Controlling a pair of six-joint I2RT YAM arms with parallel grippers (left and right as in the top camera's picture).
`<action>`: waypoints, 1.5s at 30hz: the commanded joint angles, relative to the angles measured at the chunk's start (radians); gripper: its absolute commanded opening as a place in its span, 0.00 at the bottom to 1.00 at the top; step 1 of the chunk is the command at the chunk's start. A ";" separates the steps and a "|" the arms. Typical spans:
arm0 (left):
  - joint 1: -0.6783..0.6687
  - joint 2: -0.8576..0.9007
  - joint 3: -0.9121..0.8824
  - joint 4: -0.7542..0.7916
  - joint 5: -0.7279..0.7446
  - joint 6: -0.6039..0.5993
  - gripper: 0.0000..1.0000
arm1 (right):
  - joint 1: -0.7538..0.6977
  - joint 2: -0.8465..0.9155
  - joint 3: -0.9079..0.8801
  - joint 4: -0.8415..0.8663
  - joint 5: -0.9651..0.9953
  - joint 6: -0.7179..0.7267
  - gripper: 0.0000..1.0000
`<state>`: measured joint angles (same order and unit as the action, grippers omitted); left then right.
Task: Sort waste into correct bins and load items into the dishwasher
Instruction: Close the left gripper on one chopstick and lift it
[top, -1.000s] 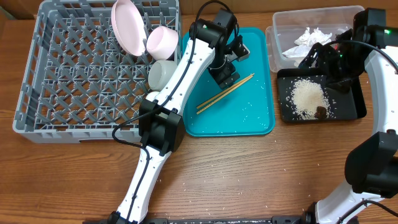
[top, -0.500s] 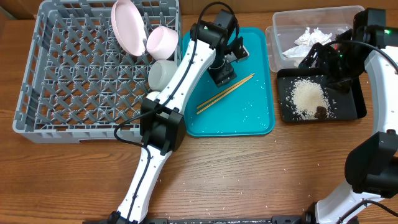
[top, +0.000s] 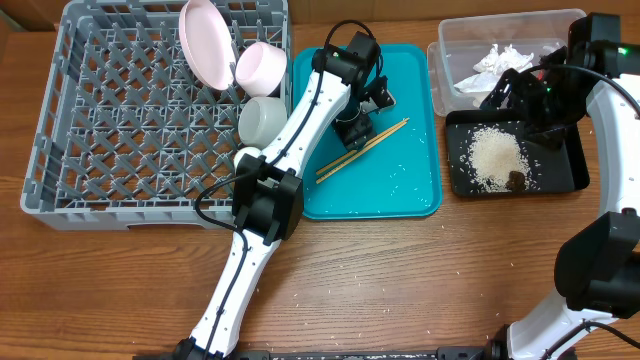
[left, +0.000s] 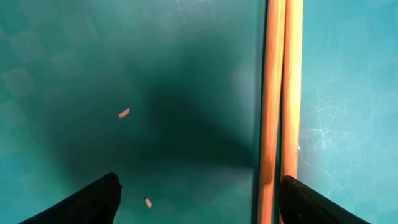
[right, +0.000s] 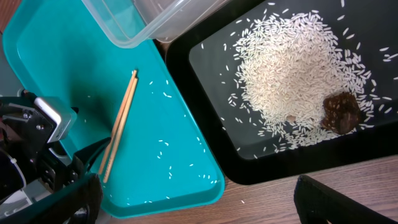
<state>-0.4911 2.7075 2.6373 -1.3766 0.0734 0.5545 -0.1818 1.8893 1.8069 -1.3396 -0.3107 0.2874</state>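
Note:
The wooden chopsticks (top: 365, 148) lie side by side on the teal tray (top: 400, 190). My left gripper (top: 355, 130) hovers low over them, open; in the left wrist view the chopsticks (left: 280, 93) run at its right fingertip, which covers part of one. My right gripper (top: 535, 110) is open and empty (right: 199, 199) above the black tray (top: 570, 170), which holds rice (top: 493, 157) and a brown lump (top: 514, 180). The napkin (top: 500, 60) lies in the clear tub (top: 450, 40). The grey rack (top: 100, 120) holds the pinkish plate (top: 205, 45), a pink bowl (top: 262, 67) and a white bowl (top: 262, 118). No red wrapper shows.
Loose rice grains are scattered on the teal tray (right: 174, 143) and on the wooden table in front of it. The tub and black tray stand close together right of the teal tray. The left arm reaches across the rack's right edge.
My left gripper has shifted slightly toward the chopsticks and its elbow has moved a little right. The right arm has not moved.

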 joint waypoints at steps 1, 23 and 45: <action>-0.008 0.013 0.000 -0.007 0.005 0.016 0.82 | -0.002 -0.032 0.023 0.003 -0.004 0.000 1.00; -0.008 0.019 0.000 -0.032 0.005 0.019 0.75 | -0.002 -0.032 0.023 0.003 -0.004 0.000 1.00; -0.008 0.020 0.000 -0.033 0.043 0.014 0.75 | -0.002 -0.032 0.023 0.003 -0.004 0.000 1.00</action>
<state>-0.4915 2.7083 2.6373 -1.4075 0.0929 0.5571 -0.1818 1.8893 1.8069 -1.3396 -0.3111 0.2871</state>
